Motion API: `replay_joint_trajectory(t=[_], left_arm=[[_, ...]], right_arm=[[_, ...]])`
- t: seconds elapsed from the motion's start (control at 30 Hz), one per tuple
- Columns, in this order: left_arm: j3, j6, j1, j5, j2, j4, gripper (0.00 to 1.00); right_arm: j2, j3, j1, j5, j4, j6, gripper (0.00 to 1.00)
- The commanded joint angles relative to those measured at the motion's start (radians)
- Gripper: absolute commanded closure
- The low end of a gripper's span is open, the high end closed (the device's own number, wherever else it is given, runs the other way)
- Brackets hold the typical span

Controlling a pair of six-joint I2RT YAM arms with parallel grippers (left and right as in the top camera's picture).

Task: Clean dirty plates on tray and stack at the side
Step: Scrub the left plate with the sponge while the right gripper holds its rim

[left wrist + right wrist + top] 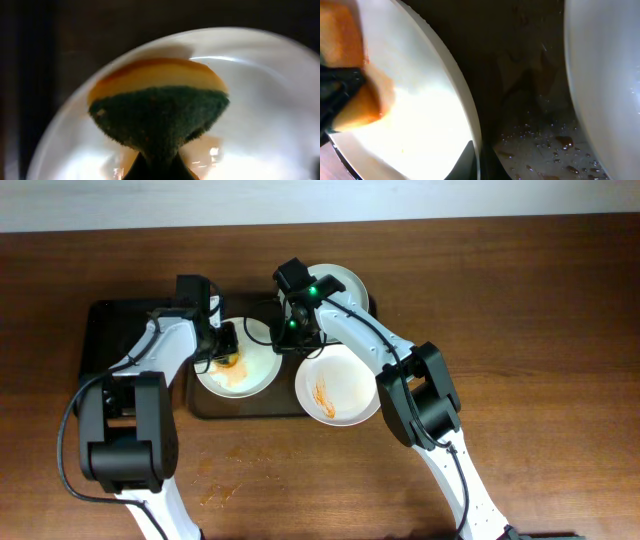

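Three white plates lie on the brown tray (205, 408). The left plate (258, 372) has an orange smear, the front right plate (345, 385) has an orange streak, and the back plate (345, 283) looks clean. My left gripper (225, 345) is shut on a yellow and green sponge (160, 107), pressed on the left plate (270, 100). My right gripper (295, 340) is shut on that plate's right rim (476, 135), one finger on each side. The sponge (350, 95) also shows at the left of the right wrist view.
A smaller black tray (115, 340) sits left of the brown tray. The brown tray's floor (540, 145) is wet with drops. Another plate's edge (605, 75) is close on the right of my right gripper. Brown table surface lies in front.
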Motion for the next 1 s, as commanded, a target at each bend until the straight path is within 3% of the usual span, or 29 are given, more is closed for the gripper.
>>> replay_joint_trajectory(t=[0.0, 0.13, 0.23, 0.37, 0.43, 0.6, 0.7, 0.8, 0.97], left_arm=[[-0.022, -0.061, 0.003, -0.186, 0.029, -0.075, 0.99], [-0.022, -0.079, 0.003, -0.161, 0.029, -0.214, 0.99], [-0.022, -0.077, 0.003, -0.055, 0.029, -0.303, 0.99], [-0.022, 0.018, 0.003, 0.212, 0.029, -0.279, 0.99], [-0.022, 0.020, 0.003, 0.246, 0.029, -0.235, 0.99], [-0.022, 0.018, 0.004, 0.180, 0.029, -0.077, 0.99], [-0.022, -0.039, 0.004, 0.038, 0.029, -0.037, 0.99], [-0.022, -0.064, 0.004, -0.089, 0.029, -0.106, 0.99], [-0.022, -0.074, 0.004, -0.076, 0.029, -0.293, 0.99]], right_arm=[[0.007, 0.006, 0.000, -0.023, -0.004, -0.011, 0.96], [0.007, 0.006, -0.001, -0.023, -0.003, -0.011, 0.96], [0.007, 0.006, -0.001, -0.023, -0.003, -0.011, 0.96], [0.007, 0.006, -0.001, -0.024, -0.004, -0.010, 0.96], [0.007, 0.006, -0.001, -0.024, -0.004, -0.010, 0.96], [0.007, 0.006, -0.001, -0.024, -0.004, -0.010, 0.96], [0.007, 0.006, -0.001, -0.024, -0.004, -0.010, 0.96], [0.007, 0.006, -0.001, -0.024, -0.009, -0.011, 0.96], [0.007, 0.006, -0.001, -0.024, -0.011, -0.011, 0.96]])
